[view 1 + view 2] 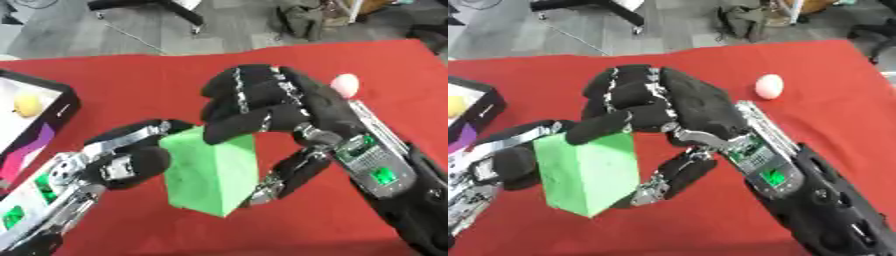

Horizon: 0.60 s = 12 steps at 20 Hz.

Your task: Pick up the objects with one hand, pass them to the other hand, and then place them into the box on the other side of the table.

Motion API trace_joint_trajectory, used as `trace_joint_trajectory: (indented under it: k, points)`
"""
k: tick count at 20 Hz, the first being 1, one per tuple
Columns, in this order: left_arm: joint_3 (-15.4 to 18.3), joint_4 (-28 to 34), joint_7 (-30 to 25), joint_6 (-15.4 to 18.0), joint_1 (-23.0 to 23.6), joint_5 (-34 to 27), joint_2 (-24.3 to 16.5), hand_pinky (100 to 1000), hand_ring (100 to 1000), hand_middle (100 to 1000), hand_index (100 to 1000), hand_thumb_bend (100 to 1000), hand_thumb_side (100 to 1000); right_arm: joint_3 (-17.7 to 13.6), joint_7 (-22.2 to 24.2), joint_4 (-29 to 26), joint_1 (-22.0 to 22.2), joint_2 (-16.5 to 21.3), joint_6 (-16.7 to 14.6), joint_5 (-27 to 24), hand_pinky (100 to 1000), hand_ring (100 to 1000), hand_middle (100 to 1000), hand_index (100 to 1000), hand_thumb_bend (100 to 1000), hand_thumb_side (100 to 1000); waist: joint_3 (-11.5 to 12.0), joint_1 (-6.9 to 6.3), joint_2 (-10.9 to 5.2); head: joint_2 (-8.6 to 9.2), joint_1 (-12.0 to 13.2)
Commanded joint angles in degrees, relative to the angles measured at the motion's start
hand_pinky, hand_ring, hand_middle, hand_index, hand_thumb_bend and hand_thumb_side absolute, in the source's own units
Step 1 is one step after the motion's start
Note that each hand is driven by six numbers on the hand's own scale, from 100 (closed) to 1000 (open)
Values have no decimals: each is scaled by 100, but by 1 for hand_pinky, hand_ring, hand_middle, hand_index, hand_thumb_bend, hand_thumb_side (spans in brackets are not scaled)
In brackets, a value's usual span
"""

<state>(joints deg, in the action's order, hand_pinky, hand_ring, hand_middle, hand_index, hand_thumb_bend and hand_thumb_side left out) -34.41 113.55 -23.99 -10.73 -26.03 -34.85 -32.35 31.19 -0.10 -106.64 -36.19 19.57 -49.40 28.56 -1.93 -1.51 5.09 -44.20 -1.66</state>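
Green block [213,172] between both hands

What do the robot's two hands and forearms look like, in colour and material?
Both the right hand and the left hand have black padded fingers with silver metal links along them. Each wrist carries a silver frame with a green circuit board, followed by a black forearm.

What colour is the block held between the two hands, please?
The block is bright green, clearest in the left eye view.
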Motion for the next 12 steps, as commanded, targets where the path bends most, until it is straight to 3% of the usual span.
trace_joint_trajectory:
  k: [1, 12]
  points:
    - [-78, 104, -88, -63, -160, -28, -54, 925, 717, 585, 673, 662, 687, -20, -3, 47, -114, -44, -51, 86, 715, 629, 468, 777, 254, 214, 4, -6, -47, 8, -18]
    - [-285, 104, -53, -212, -314, -206, 101, 913, 685, 554, 630, 621, 644, 32, -54, 354, -133, -198, -229, 502, 711, 630, 470, 780, 258, 221, 10, -5, -42, 8, -36]
